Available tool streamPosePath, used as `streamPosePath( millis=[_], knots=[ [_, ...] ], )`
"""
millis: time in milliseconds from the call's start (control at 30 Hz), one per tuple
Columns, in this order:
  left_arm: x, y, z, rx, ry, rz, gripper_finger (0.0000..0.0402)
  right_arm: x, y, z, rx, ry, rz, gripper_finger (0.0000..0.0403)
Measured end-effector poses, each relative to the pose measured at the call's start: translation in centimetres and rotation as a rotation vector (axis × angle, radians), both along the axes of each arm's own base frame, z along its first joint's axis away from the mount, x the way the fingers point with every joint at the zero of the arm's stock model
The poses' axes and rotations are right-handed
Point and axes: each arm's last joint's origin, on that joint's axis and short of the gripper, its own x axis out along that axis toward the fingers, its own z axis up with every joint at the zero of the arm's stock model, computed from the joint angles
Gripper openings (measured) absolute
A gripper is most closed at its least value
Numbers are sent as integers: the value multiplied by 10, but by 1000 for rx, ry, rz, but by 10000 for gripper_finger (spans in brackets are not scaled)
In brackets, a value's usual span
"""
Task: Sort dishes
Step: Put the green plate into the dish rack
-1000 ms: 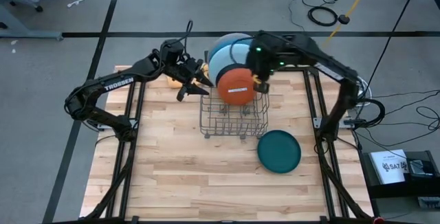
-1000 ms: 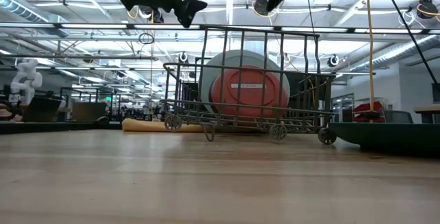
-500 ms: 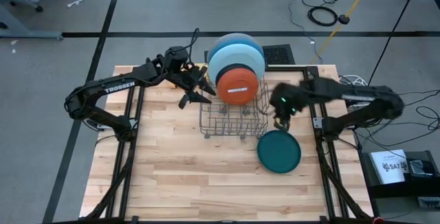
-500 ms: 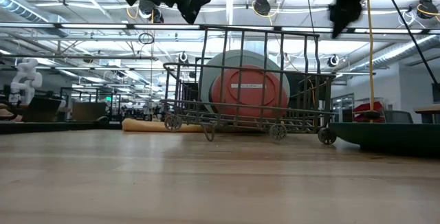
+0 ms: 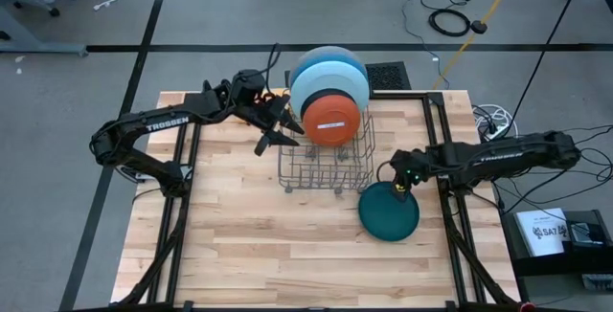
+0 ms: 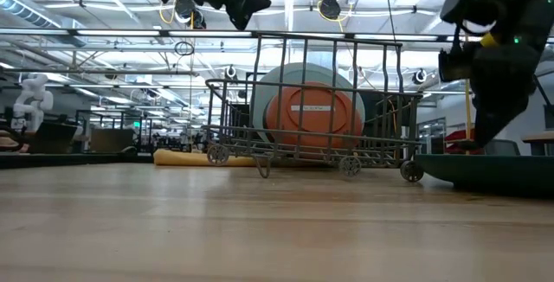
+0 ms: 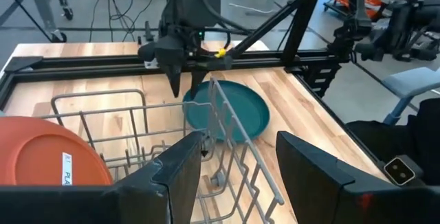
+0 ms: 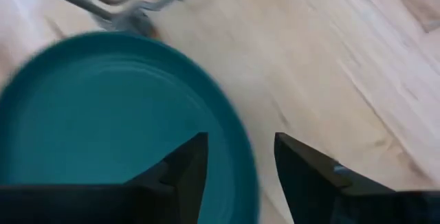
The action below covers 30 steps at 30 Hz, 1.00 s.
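A wire rack (image 5: 326, 164) stands mid-table. An orange plate (image 5: 330, 119) stands on edge in it, in front of a blue plate (image 5: 330, 78) and a grey plate (image 6: 299, 73). A dark teal plate (image 5: 389, 212) lies flat on the table to the right of the rack. My right gripper (image 5: 400, 191) is open and points down just above that plate's far rim (image 8: 237, 138), one finger on each side of the rim. My left gripper (image 5: 272, 137) hangs open, high over the rack's far left corner (image 7: 206, 90).
An orange cloth (image 6: 186, 157) lies on the table behind the rack's left end. Black frame rails (image 5: 436, 149) run along both table sides. Bare wood (image 5: 278, 245) lies between the rack and the near edge.
My right gripper has left the orange plate's right edge over the rack. It has swung toward the table's right and near edges and dropped to just above the teal plate, tipping to point more steeply down. My left gripper has drifted slightly toward the rack. The plates have stayed put.
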Motion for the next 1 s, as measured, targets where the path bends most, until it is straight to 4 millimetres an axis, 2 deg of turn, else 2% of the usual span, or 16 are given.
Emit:
streamPosePath(
  millis=[200, 333, 667, 833, 1000],
  knots=[
    [3, -4, 0, 17, 6, 24, 189, 5, 0, -9, 4, -13, 49, 162],
    [4, -7, 1, 23, -5, 16, 189, 5, -2, -14, -52, 33, 14, 173],
    [5, -8, 1, 25, -9, 13, 189, 13, 0, -31, -4, 147, 57, 177],
    [6, -10, 1, 26, -10, 6, 189, 23, 2, -41, 63, 167, 114, 154],
    [6, -11, 1, 29, -11, 0, 189, 29, 2, -46, 84, 155, 142, 93]
  ],
)
